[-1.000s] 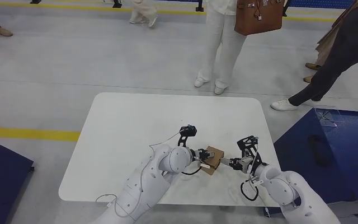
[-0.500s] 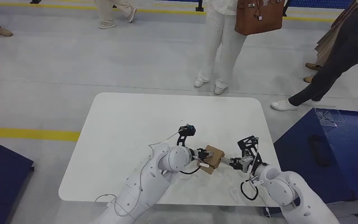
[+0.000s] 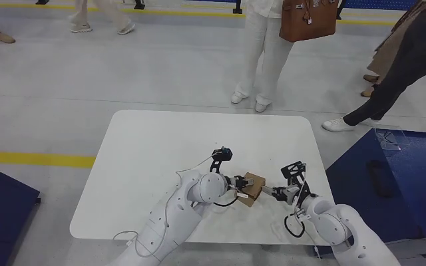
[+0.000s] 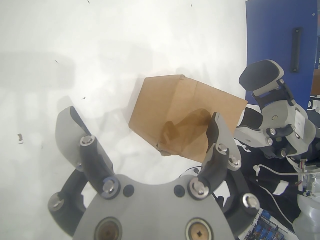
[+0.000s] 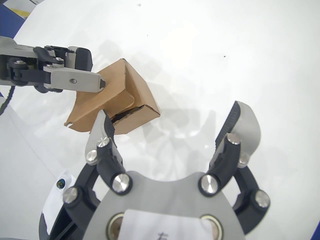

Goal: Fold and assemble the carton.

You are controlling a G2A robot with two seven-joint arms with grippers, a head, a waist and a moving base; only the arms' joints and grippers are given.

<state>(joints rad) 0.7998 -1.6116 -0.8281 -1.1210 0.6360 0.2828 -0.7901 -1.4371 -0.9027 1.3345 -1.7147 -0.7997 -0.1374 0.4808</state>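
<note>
Carton (image 3: 251,189) first: it sat on the white table (image 3: 166,153), toward the near right part, between my two grippers and already folded up into a small brown box. My left gripper (image 4: 142,116) was spread wide and held nothing. One finger (image 4: 220,136) hung over the carton's (image 4: 185,116) broad brown face, and the other stood well off to the side above bare table. From the right wrist view that left gripper (image 5: 82,76) looked to have a fingertip resting on the upper panel, though I could not tell how firmly.

My right gripper (image 5: 170,111) was also wide apart and empty. The tip of one finger (image 5: 105,126) was at the end of the carton (image 5: 117,101), right by the end flap, and the other finger was clear of the box over the table. A dark slit showed along that flap's edge, so I judged the end was not quite shut.

I took the step in hand to be closing this last end, with most of the assembly done. The next move called for my left gripper to brace the box from its far side so it could not slide. My right fingertip would then push the flap inward along the slit until it seated. It needed a gentle, square push, since the light box could have skated or crumpled.
</note>
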